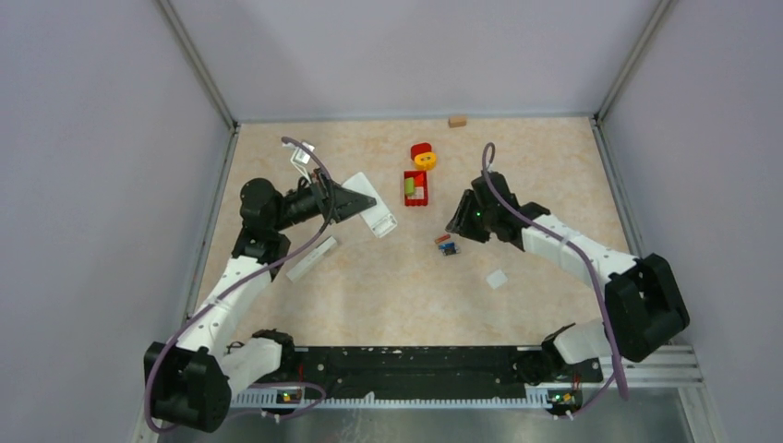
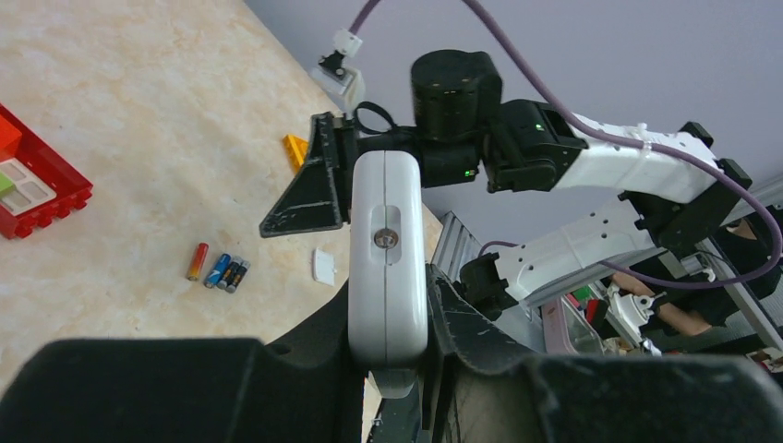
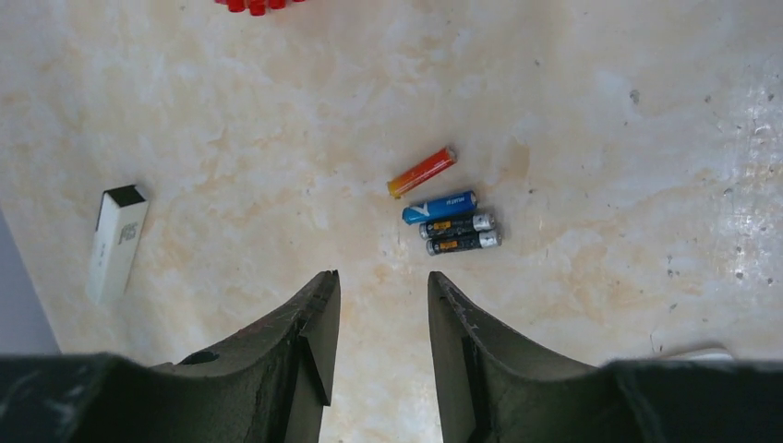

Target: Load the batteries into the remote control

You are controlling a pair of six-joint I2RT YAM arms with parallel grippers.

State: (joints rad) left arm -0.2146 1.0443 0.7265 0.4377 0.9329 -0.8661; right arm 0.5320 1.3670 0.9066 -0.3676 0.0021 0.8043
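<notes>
Narrow white bar (image 1: 311, 258) flat on counter (image 1: 369, 305), left of centre in top view. Just up-right of it, left tool (image 1: 349, 199) pinching the white remote control (image 1: 377, 214) across its sides. Batteries (image 3: 446, 208): four cells side by side on counter, mid-frame, orange-red one uppermost. Right tool (image 3: 380, 279) spread, nothing in it, just above the cells, not touching.
</notes>
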